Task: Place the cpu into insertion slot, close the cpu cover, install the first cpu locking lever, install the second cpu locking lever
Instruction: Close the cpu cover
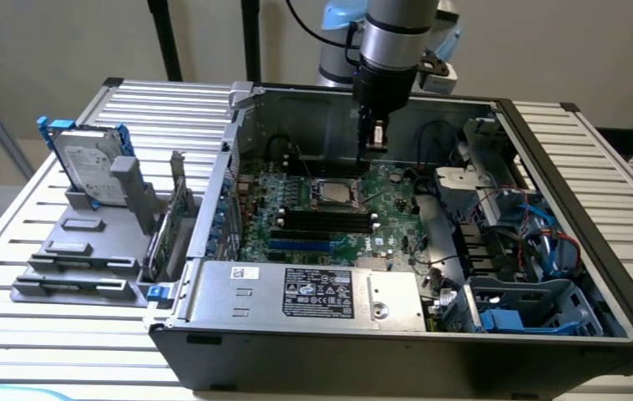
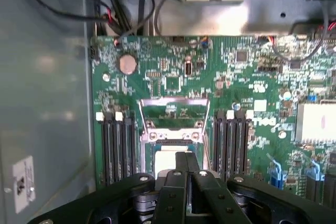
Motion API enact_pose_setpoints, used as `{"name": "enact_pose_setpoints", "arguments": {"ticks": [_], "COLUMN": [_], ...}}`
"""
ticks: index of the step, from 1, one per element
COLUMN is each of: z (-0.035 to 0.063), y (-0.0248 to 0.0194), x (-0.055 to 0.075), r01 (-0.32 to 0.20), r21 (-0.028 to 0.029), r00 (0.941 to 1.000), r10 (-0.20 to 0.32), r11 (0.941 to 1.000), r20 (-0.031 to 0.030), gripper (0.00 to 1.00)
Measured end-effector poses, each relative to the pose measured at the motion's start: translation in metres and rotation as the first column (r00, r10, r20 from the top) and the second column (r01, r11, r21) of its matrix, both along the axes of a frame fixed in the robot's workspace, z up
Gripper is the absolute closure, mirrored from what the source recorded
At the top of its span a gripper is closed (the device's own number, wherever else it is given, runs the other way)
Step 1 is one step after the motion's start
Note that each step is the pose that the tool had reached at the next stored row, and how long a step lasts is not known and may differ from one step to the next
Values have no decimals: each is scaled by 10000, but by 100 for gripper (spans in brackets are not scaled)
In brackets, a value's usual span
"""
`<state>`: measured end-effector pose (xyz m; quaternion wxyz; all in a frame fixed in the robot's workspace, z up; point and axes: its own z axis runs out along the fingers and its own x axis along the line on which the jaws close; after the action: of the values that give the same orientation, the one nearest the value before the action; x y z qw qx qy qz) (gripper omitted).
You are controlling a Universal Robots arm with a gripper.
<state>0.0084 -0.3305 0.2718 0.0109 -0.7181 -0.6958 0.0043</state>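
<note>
The gripper [image 1: 375, 142] is held above the green motherboard [image 1: 389, 213], over the insertion slot [image 1: 336, 191]. Its fingers are pressed together and nothing is gripped between them. The cpu [image 2: 169, 159] is seen lying pale face up in that slot. The cpu cover [image 2: 173, 109] is swung open at one edge of the slot. The slot is flanked on two sides by black memory slots [image 2: 118, 148].

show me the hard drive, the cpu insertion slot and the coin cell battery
hard drive [image 1: 80, 163]: exterior view, silver face
cpu insertion slot [image 1: 336, 191]: exterior view, recess middle
coin cell battery [image 2: 127, 64]: wrist view, round top face
</note>
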Motion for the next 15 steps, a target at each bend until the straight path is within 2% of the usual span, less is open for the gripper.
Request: {"name": "enact_pose_setpoints", "arguments": {"ticks": [2,5,10,12,14,15], "z": [37,49,50,50,48,46], "y": [0,0,0,0,0,1], "x": [94,216,358,402,434,446], "r01": [-6,-20,-48,-58,-71,-79], "r21": [38,136,357,413,427,426], "r00": [10000,10000,10000,10000,9999,9998], "r10": [7,20,47,56,66,71], "r11": [10000,9999,9994,9991,9991,9991], "r20": [-5,-5,7,45,130,191], "gripper": [89,89,89,89,89,89]}}
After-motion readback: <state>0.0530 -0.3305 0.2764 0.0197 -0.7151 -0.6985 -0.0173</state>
